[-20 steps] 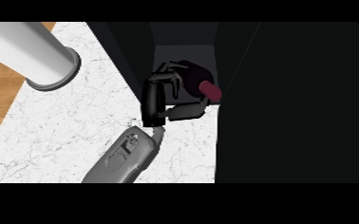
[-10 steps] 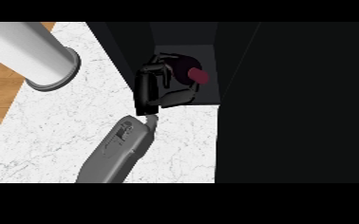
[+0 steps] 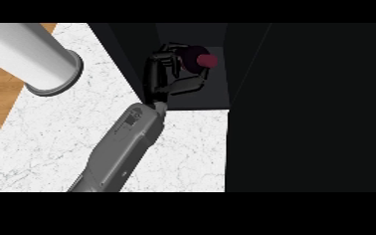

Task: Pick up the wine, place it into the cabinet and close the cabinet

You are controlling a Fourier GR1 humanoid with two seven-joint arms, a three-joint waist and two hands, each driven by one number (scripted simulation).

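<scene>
Holding the wine with its fingers curled round the dark bottle, the one hand in view sits inside the open cabinet. It comes up from the bottom edge on a grey forearm, and I cannot tell which arm it is. Only the red top of the bottle shows well; the rest is hidden by the hand and the dark. I cannot tell if the bottle already stands on the cabinet floor.

The step now looks like setting it down. To do that well, the bottle should stay straight up and be well inside, away from the front edge. The fingers should open only when it rests on its base. Then the hand should slide straight back out over the counter without bumping the bottle. The tall door on the right is not yet shut. A grey post stands at the left.
</scene>
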